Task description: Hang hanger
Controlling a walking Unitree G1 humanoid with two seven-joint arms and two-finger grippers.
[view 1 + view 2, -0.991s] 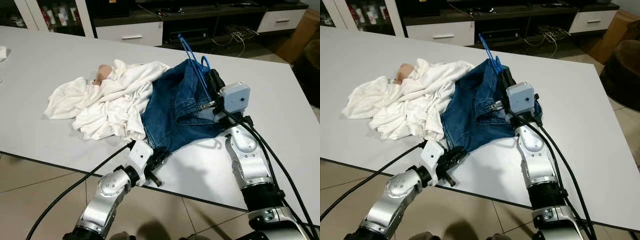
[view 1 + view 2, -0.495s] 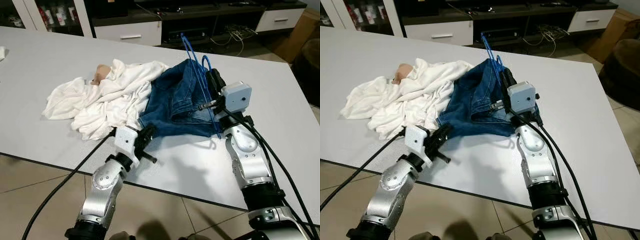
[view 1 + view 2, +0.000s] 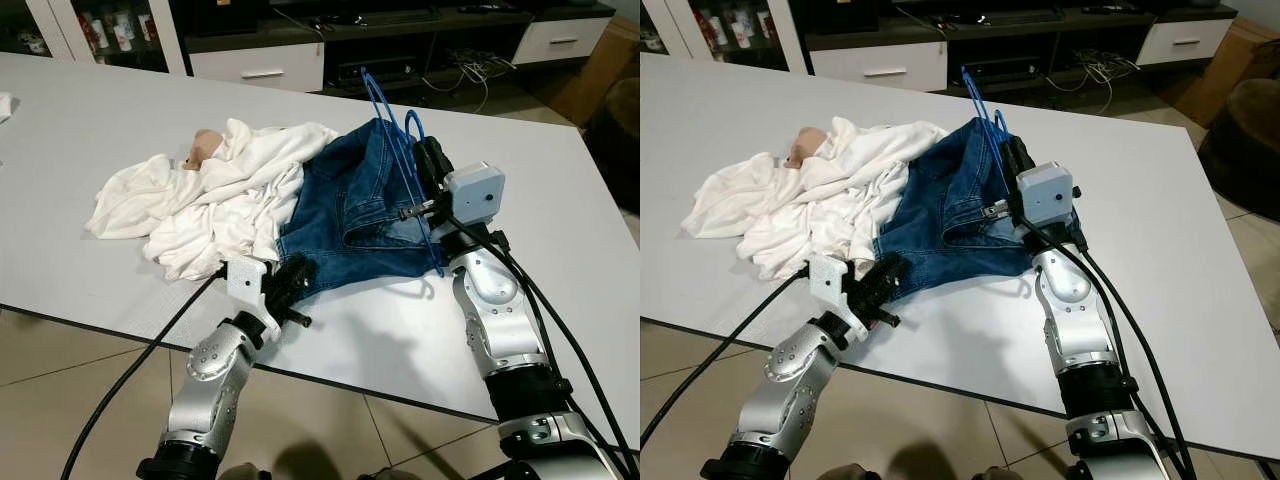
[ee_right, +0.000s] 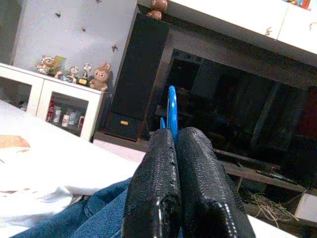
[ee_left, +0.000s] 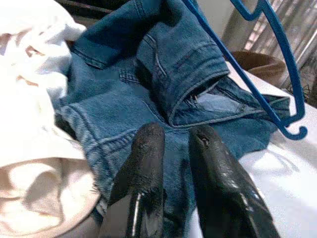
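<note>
A blue wire hanger (image 3: 392,145) stands tilted over a pair of blue jeans (image 3: 350,210) that lies crumpled on the white table (image 3: 100,110). My right gripper (image 3: 430,158) is shut on the hanger; its fingers press together on the blue wire (image 4: 172,106) in the right wrist view. At the jeans' near hem sits my left gripper (image 3: 293,280), close to the table's front edge. Its two fingers (image 5: 146,148) are nearly together on the denim, with the hanger's hook end (image 5: 292,133) beyond.
A heap of white clothes (image 3: 220,200) lies left of the jeans, with a small pinkish thing (image 3: 205,145) on top. Behind the table stands a dark TV cabinet with white drawers (image 3: 260,70) and loose cables. A brown seat (image 3: 1245,140) stands at the right.
My left gripper rose a little at the jeans' hem, drawing that corner leftward and back. The right arm and hanger barely moved.
</note>
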